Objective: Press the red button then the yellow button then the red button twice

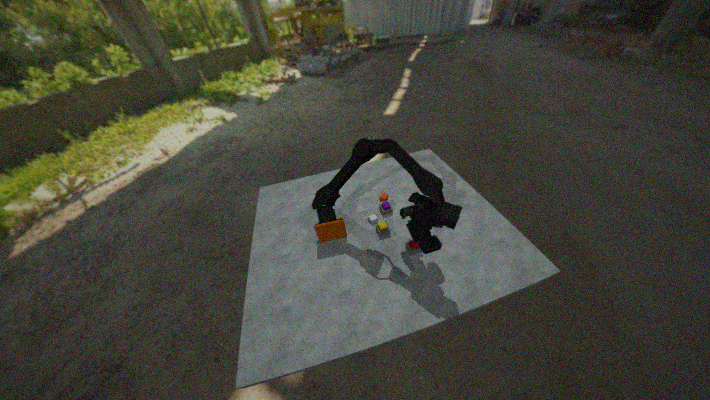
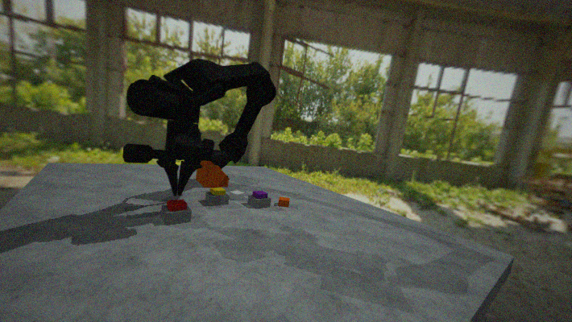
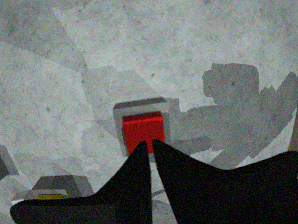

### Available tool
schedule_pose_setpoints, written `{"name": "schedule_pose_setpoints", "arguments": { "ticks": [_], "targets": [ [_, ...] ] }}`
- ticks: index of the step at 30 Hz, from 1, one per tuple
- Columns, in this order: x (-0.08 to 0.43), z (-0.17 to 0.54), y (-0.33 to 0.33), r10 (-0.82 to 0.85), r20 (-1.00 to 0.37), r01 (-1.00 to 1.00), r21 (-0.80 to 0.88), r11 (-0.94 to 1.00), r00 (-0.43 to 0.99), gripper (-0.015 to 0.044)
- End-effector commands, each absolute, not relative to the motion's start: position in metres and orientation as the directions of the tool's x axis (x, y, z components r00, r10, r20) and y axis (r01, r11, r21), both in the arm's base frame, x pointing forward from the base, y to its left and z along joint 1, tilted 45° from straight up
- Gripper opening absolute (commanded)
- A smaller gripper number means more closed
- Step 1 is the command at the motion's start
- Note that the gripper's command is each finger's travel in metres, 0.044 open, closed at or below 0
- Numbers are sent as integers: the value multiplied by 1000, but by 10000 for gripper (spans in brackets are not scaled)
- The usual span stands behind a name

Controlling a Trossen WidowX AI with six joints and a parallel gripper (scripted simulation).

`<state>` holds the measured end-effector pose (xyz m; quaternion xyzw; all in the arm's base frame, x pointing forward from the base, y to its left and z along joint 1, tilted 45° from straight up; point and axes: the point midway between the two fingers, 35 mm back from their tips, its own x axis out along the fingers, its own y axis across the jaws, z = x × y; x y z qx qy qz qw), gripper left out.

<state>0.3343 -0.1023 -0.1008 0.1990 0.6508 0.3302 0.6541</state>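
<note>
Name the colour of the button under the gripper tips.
Red, on a grey base; clearest in the wrist view.

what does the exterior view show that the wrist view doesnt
Only the exterior view shows the purple button, the orange block and the whole arm bent over the table. Only the wrist view looks straight down on the red button's grey housing and its top face. Both show the shut gripper just above the red button, with the yellow button nearby.
</note>
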Motion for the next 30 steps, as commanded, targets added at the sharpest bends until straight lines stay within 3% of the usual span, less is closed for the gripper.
{"name": "schedule_pose_setpoints", "arguments": {
  "ticks": [1, 30],
  "targets": [
    [333, -106, -95, 696, -715, -168, 696, 699, -67, 20],
    [331, -118, -84, 697, -714, -168, 696, 698, -67, 20]
  ]
}}
